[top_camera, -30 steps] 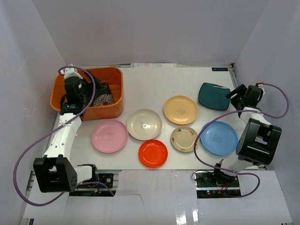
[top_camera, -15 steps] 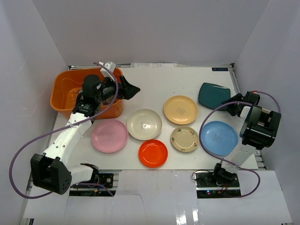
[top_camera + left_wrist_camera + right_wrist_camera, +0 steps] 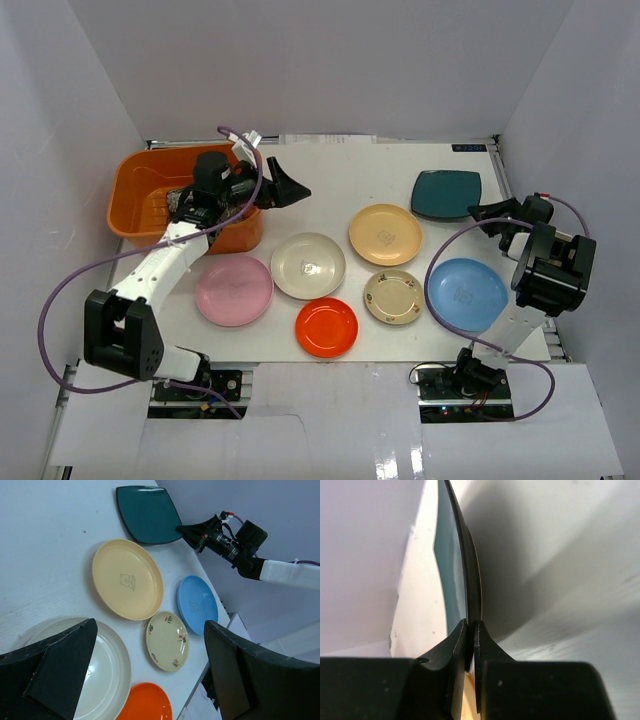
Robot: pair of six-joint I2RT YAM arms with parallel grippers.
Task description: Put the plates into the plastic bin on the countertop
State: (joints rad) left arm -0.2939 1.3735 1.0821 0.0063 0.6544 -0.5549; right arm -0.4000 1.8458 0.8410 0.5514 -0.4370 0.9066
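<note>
While both arms reach out over it, countertop [image 3: 330, 180]: flat white top, white walls [image 3: 300, 70] on 3 sides, carries bin + 7 plates in view.
Bin [image 3: 125, 200]: orange tub, far-left corner, long side running L-R.
Bin contents: slotted floor [image 3: 150, 205] shows at left; rest hidden by L arm [image 3: 160, 270], which crosses the near rim, so can't tell what lies inside.
Cream plate [image 3: 307, 265]: mid-table, flat, just right of pink plate.
Pink plate [image 3: 233, 289]: just in front of bin, outside it.
Tan plate [image 3: 385, 233]: beyond and right of cream, small motif at centre.
Blue plate [image 3: 466, 294]: right side, beside R arm's base link.
Teal plate [image 3: 447, 193]: rounded square, far-right corner, well apart from bin; can't tell if it is clear of the top.
Orange-red plate [image 3: 326, 327]: near edge, in front of cream.
Patterned plate [image 3: 392, 296]: beige, small, betw. orange-red and blue.
L gripper [image 3: 285, 183]: just past bin's right end, above bare top; jaws spread wide, nothing betw. them, touching nothing.
R gripper [image 3: 480, 211]: at teal plate's near-right rim; jaws pressed nearly together, pinching that rim.
R wrist view: plate seen edge-on, rim caught betw. both fingers [image 3: 455, 645], only a thin slit left.
</note>
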